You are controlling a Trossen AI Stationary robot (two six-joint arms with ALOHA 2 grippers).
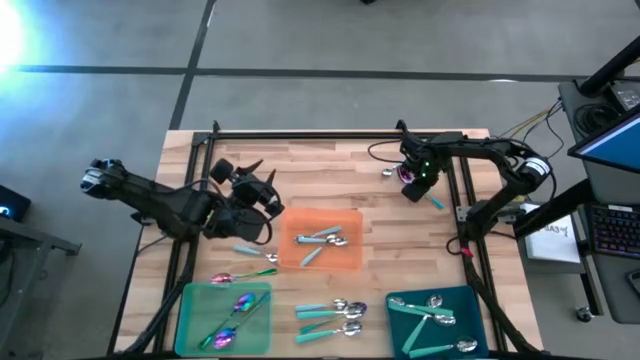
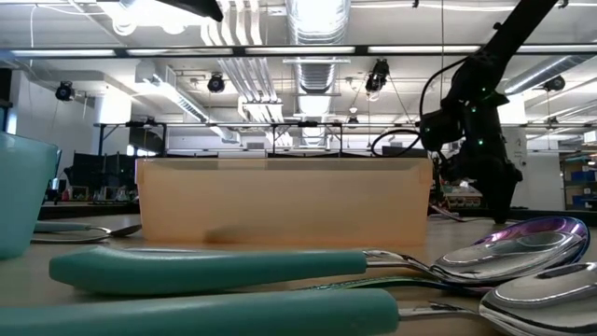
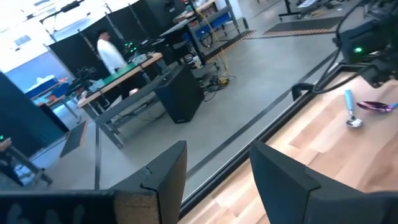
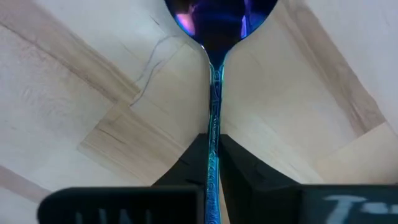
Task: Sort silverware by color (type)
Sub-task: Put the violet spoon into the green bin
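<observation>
My right gripper (image 1: 413, 180) is at the table's far right, shut on a spoon (image 4: 214, 37) with an iridescent purple bowl and a slim teal handle. A silver spoon with a light-blue handle (image 1: 387, 173) lies just to its left. My left gripper (image 1: 258, 178) hovers open over the table's left half, beside the orange tray (image 1: 352, 262), touching nothing. Loose spoons lie flat on the wood: a purple-pink one (image 1: 243, 273), a light-blue-handled one (image 1: 250, 250) and several teal-handled ones (image 1: 330, 312). My right gripper (image 4: 213, 140) pinches the purple spoon's thin handle (image 4: 214, 106) between its two fingers (image 4: 186, 165), a short way behind the bowl. The fingers come from above, pointing down. The bowl (image 4: 217, 15) reaches out past the fingertips; whether the spoon is off the wood I cannot tell.
A green tray (image 1: 190, 300) with purple-bowled spoons and a teal tray (image 1: 400, 305) with teal-handled spoons sit along the near edge. The orange tray holds light-blue-handled spoons. A dark frame (image 1: 300, 133) rims the table. A person (image 3: 112, 53) stands far off in the room.
</observation>
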